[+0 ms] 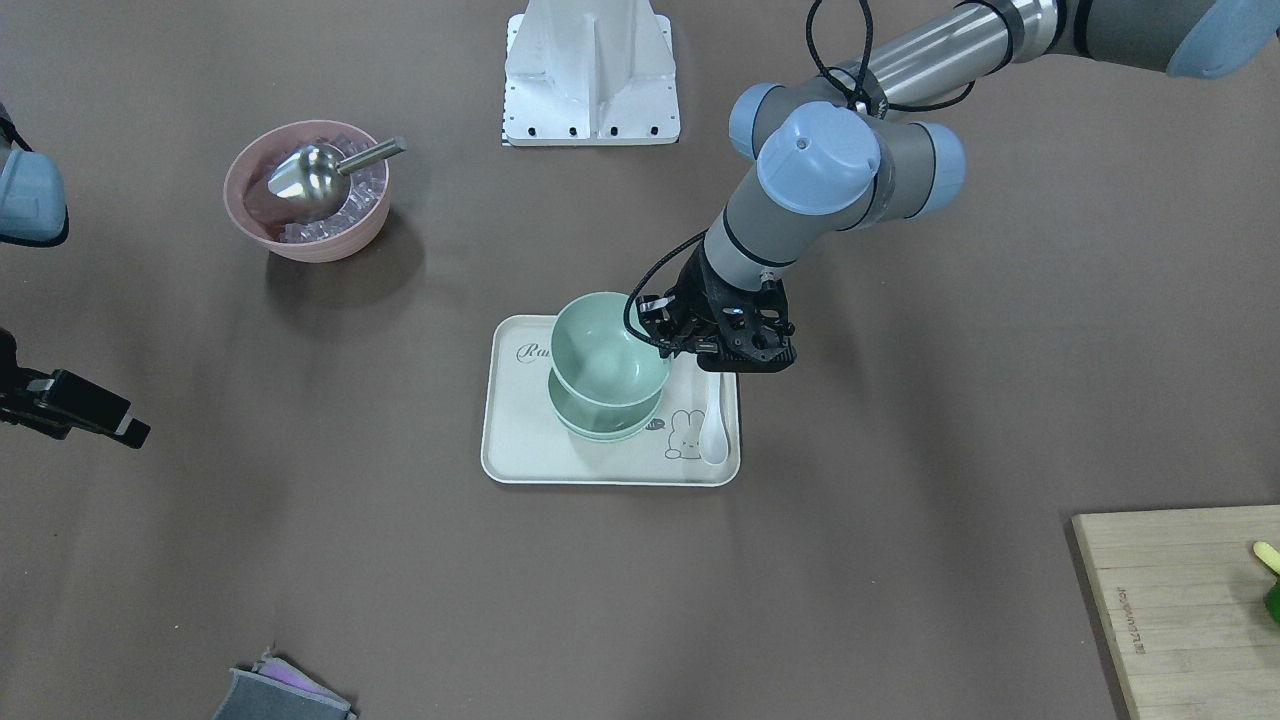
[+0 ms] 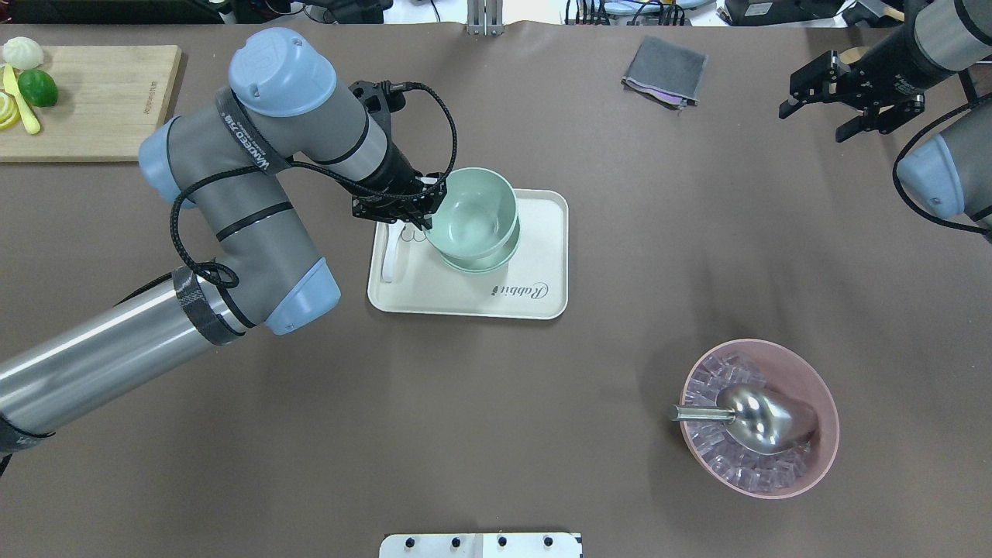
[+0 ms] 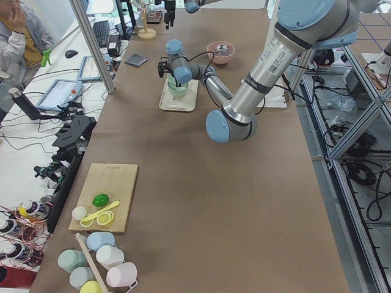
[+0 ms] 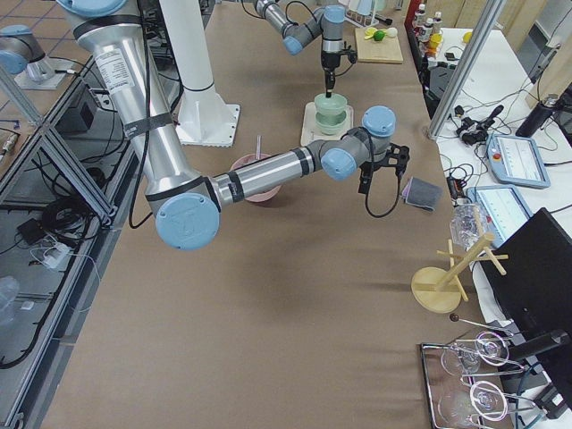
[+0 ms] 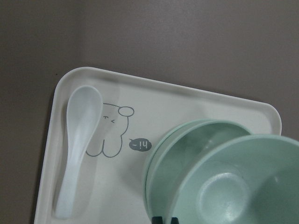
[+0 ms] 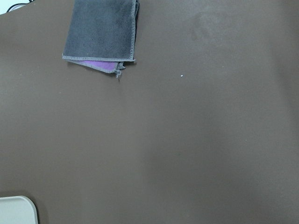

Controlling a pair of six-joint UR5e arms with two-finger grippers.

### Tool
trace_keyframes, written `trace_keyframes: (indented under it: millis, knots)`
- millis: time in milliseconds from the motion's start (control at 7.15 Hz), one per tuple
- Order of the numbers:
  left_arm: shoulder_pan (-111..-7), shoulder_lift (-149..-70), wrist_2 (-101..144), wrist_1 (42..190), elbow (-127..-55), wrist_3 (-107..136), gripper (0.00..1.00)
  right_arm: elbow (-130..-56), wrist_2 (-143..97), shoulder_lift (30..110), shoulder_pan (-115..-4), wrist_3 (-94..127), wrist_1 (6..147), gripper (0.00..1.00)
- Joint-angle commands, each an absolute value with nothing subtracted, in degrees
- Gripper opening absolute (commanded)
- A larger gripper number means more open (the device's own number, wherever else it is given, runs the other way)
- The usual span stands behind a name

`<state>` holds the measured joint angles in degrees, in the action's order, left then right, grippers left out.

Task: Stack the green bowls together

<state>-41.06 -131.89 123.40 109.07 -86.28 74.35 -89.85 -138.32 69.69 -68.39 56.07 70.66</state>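
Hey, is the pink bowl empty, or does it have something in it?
Not empty: the pink bowl holds a heap of clear cubes, and a metal scoop lies on top of them.

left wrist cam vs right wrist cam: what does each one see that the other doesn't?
Left wrist only: the green bowls, with the top bowl pinched at its rim by the left gripper over the nested ones. It also shows a white spoon lying on the tray beside its rabbit print.
Right wrist only: a folded grey cloth with a purple underside.
Both: the brown table. The pale corner at the right wrist view's bottom left is probably that tray.
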Motion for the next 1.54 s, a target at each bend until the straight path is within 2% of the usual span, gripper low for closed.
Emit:
trace_keyframes:
  millis: [0, 559, 699, 979, 1399]
  knots:
    - [-41.04, -131.92, 123.31, 109.69, -86.4, 74.62, 0.0, -90.17, -138.52, 70.31, -68.82, 55.99, 70.66, 1.0]
    - [-40.87, -132.28, 123.31, 111.08, -86.05, 74.79, 0.0, -90.18, -138.34, 70.49, -68.55, 55.99, 70.58, 1.0]
    - [-40.87, -132.1, 123.22, 115.44, -84.04, 74.88, 0.99, -90.35, -138.34, 70.66, -68.55, 55.99, 70.58, 1.0]
    - [-40.61, -132.19, 119.73, 123.37, -79.91, 76.71, 0.99, -90.44, -138.43, 70.66, -68.64, 55.99, 70.58, 1.0]
    - [-43.23, -130.79, 121.97, 122.96, -82.43, 76.38, 0.99, -90.44, -138.43, 70.66, -69.87, 55.9, 70.66, 1.0]
